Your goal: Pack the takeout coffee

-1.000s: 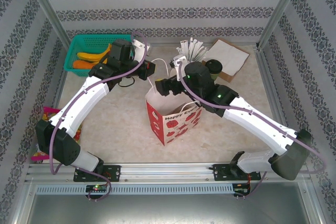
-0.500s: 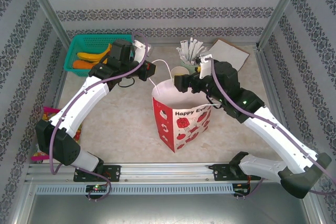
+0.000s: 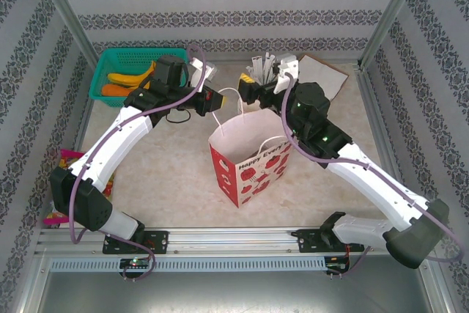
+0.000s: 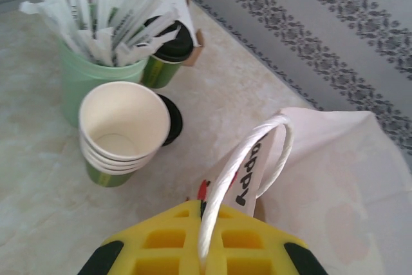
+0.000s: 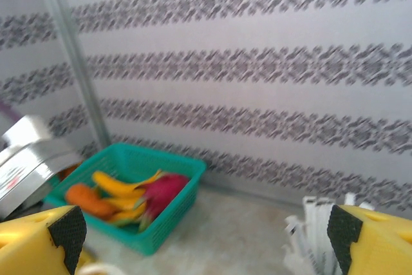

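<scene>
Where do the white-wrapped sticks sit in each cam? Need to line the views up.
Top external: white-wrapped sticks at back centre, behind the paper bag.
Left wrist: upper left, standing in a green cup.
Right wrist: bottom edge, right of centre.
Shared landmark: the patterned wall beyond them.
</scene>
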You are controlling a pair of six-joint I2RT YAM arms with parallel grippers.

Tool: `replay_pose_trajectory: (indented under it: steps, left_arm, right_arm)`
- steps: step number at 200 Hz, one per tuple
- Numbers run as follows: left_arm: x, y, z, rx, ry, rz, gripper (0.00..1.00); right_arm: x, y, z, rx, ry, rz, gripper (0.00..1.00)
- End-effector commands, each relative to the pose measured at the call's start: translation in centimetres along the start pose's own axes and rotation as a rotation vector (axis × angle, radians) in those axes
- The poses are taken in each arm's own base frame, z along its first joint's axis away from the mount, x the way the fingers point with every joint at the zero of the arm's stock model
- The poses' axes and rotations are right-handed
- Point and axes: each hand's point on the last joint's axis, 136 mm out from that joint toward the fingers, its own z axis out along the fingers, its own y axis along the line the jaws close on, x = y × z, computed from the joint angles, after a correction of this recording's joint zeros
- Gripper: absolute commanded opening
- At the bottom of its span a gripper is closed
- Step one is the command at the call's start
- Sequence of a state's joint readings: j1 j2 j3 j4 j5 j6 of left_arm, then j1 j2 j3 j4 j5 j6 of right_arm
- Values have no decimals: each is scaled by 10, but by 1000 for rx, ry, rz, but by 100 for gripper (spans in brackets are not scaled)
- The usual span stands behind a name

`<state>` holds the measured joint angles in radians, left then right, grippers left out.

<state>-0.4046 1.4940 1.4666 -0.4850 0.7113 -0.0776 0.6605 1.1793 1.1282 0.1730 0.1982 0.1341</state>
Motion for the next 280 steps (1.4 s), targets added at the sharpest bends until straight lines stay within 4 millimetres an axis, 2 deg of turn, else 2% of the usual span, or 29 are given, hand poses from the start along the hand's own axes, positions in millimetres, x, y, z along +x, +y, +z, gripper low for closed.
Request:
replay_pose_trajectory:
  steps: [1,14,32,46,68,102,121,141,165,192,204,228,245,264,280]
  left_arm:
    - [-1,-9,-1,43,-6,48,0]
    - [-3,8,-4,-64,-11,45,0]
    - [-10,22,-13,-149,-22,36,0]
    - [-13,23,-17,-159,-29,48,0]
    - [-16,22,-16,-153,-30,61,0]
    - [-17,20,-14,-136,-22,57,0]
    - [-19,19,-15,-135,-24,60,0]
    - [-19,18,-16,-132,-22,64,0]
    - [-20,15,-16,-123,-24,65,0]
    - [-20,15,-17,-122,-23,63,0]
    - [-20,16,-17,-125,-23,62,0]
    - [-29,15,-23,-144,-40,68,0]
    - [-40,19,-30,-163,-47,69,0]
    - [-45,26,-26,-184,-16,66,0]
    - [-48,24,-15,-129,-5,62,0]
  right_arm:
    - [-25,-30,4,138,-100,-9,98]
    - [-23,-30,1,70,-41,0,98]
    - [-12,-6,-19,-168,80,-48,98]
    - [10,9,-47,-297,213,-129,97]
    - [41,17,-89,-389,361,-206,97]
    - [54,22,-123,-445,436,-219,94]
    - [49,19,-127,-421,420,-221,93]
    - [49,32,-131,-500,410,-197,93]
    - [63,36,-116,-526,464,-180,90]
    - [73,51,-105,-613,487,-188,87]
    - [77,56,-100,-635,500,-199,80]
    - [74,69,-97,-689,517,-180,46]
    - [70,90,-106,-761,516,-158,37]
    - [69,115,-120,-839,523,-137,16]
    - [68,132,-128,-887,547,-101,10]
